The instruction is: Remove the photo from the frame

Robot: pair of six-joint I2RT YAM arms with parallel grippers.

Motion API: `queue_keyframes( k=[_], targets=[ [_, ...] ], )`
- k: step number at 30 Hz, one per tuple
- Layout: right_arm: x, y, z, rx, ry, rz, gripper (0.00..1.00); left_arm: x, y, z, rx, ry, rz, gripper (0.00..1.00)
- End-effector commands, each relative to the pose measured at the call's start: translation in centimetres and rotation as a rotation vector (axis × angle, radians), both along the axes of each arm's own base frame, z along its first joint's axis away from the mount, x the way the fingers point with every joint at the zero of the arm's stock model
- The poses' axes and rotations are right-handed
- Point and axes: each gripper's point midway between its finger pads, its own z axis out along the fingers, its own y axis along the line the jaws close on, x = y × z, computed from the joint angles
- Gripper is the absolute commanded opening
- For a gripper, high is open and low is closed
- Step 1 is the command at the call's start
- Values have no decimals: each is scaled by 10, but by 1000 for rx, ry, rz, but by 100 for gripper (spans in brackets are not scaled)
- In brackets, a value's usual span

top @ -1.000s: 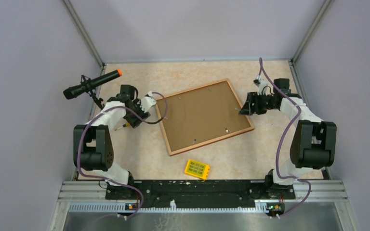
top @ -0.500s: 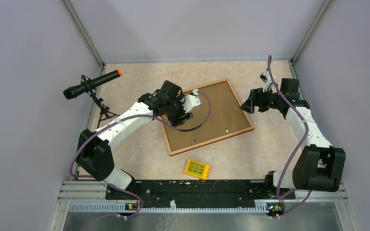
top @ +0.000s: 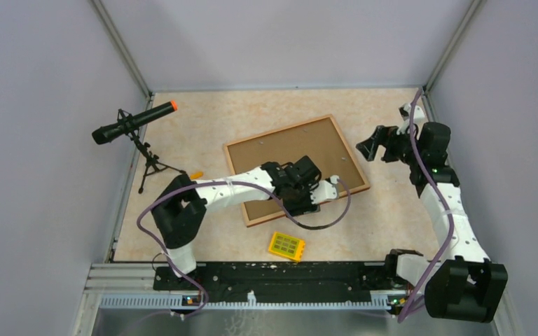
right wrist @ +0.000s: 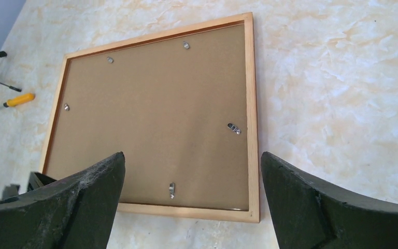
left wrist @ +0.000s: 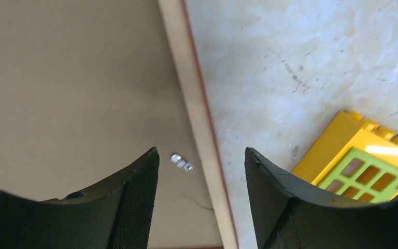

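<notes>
The frame [top: 280, 150] lies face down on the table, with its brown fibreboard back and light wood rim up. The photo is hidden under the board. My left gripper [top: 310, 201] is open and empty over the frame's near edge. In the left wrist view its jaws [left wrist: 201, 151] straddle the rim [left wrist: 197, 119], with a small metal clip [left wrist: 182, 162] between them. My right gripper [top: 366, 148] is open and empty, raised high to the right of the frame. The right wrist view [right wrist: 192, 155] looks down on the whole back [right wrist: 155, 114] and its clips [right wrist: 233, 128].
A yellow block [top: 286, 246] lies near the frame's front edge and also shows in the left wrist view [left wrist: 363, 161]. A telescope on a tripod [top: 133, 120] stands at the left. A small orange screwdriver [top: 195, 174] lies left of the frame. Walls enclose the table.
My left arm has swung from the frame's left side across the board to its near edge. My right arm has drawn back to the right and risen.
</notes>
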Motion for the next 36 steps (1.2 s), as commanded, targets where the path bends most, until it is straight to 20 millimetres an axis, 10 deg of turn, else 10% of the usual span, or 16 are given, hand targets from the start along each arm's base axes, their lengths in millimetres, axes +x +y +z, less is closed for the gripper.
queue_keyframes(
  k=[1, 10, 21, 27, 36],
  targets=[
    [6, -8, 7, 51, -8, -61, 99, -1, -25, -2, 10, -56, -2, 65],
    [9, -29, -15, 216, 125, -132, 99, 0, -38, -32, 83, -70, 25, 58],
    [11, -34, -39, 315, 212, -239, 99, 22, -36, -54, 155, -131, 146, 27],
    [11, -26, -47, 388, 256, -219, 99, 42, -54, -27, 5, -7, 215, 0],
    [16, -11, -64, 557, 356, -197, 99, 82, -79, 37, -260, 82, 247, 0]
  ],
)
